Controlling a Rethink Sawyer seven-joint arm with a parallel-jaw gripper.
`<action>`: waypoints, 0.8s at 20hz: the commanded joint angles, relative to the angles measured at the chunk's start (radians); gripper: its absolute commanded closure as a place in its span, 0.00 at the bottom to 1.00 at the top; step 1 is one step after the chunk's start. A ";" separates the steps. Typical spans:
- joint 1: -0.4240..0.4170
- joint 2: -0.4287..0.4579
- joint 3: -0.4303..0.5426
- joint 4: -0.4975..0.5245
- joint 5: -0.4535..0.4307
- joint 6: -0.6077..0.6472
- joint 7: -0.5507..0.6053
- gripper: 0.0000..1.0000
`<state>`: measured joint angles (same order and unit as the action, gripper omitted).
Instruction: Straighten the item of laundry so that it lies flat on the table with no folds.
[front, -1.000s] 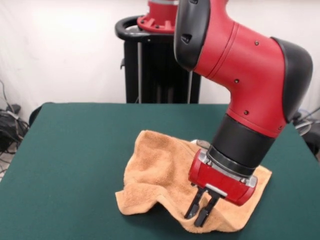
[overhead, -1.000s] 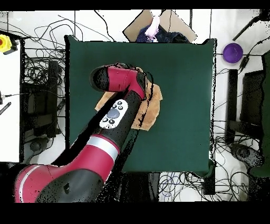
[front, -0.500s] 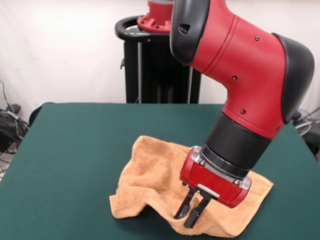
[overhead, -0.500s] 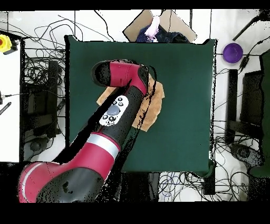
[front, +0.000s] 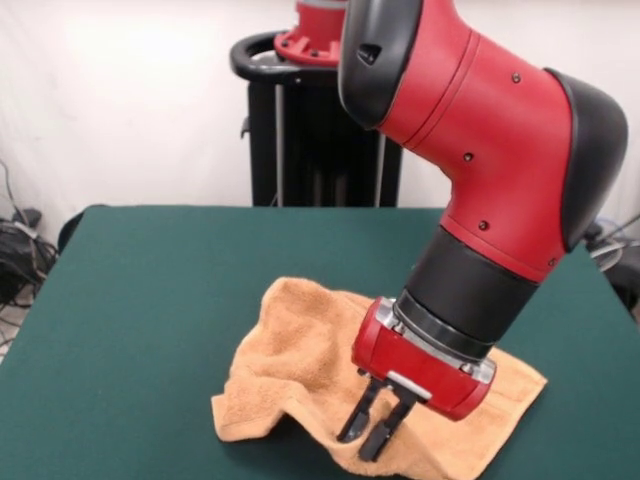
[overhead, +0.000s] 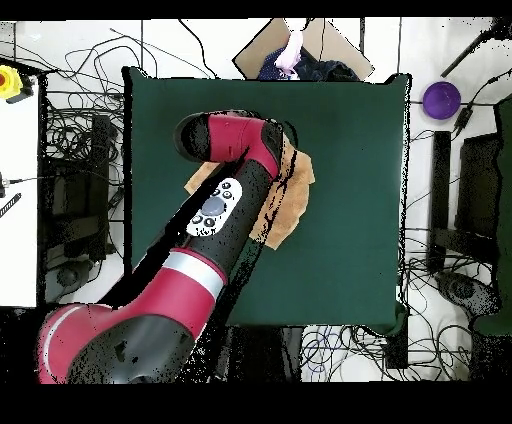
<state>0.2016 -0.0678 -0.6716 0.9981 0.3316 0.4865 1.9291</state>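
The gripper (front: 365, 432) is clenched on a raised fold of the towel (front: 300, 360), which lies rumpled at the table's (front: 150, 300) front-centre under the arm. Risk: the thin pinch may slip free, or the drag may bunch the cloth further instead of flattening it.

Towel (front: 300, 345): peach-orange terry cloth, nubby, matt, soft-looking folds. Table (front: 150, 300): dark green felt-like top, matt, even. Arm (front: 480, 130): glossy red and black plastic-looking shell; gripper (front: 366, 432) fingers dark, matt.
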 joint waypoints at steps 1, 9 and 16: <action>-0.004 -0.013 0.052 0.019 -0.005 0.075 0.173 0.00; 0.000 -0.030 0.062 0.049 -0.005 0.042 0.182 0.00; 0.002 -0.048 0.088 0.057 0.000 0.008 0.180 0.00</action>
<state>0.2040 -0.0980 -0.6715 0.9986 0.3314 0.4865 1.9291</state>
